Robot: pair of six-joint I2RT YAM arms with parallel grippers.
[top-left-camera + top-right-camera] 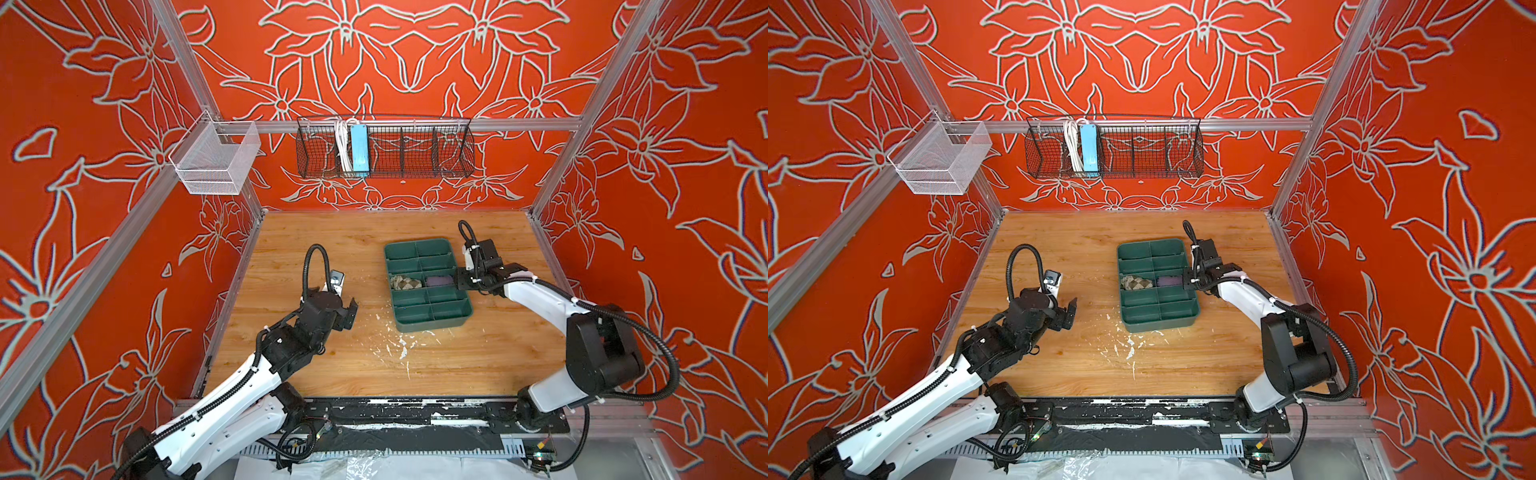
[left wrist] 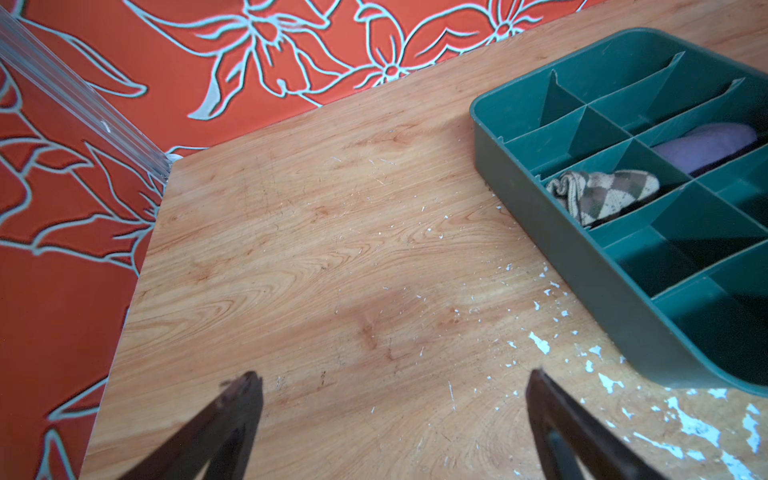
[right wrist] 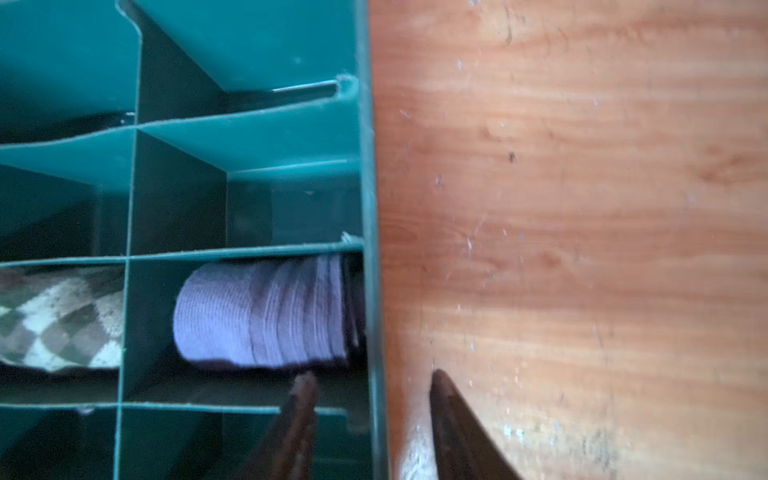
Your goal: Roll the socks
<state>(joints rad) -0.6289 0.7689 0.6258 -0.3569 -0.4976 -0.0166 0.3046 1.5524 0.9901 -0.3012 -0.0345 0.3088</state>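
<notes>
— Socks [image 2: 602,199]: how many, and where?
— Two, both bunched in the green tray [image 1: 432,325], middle row. The beige argyle sock [image 1: 406,282] is in the left compartment and the purple sock [image 1: 440,281] in the right, with one divider between them.
— From the left: any room?
— The left pincer [image 2: 392,376] is spread wide, holding nothing, over bare desk [image 1: 332,249]. A broad open strip lies between it and the tray's left wall.
— The tray itself?
— One tray, ten compartments, two columns of five.
— And the right side?
— The right pincer [image 3: 370,376] is partly spread astride the tray's right wall. One finger is just beside the purple sock, the other over the desk, and it pinches nothing.
</notes>
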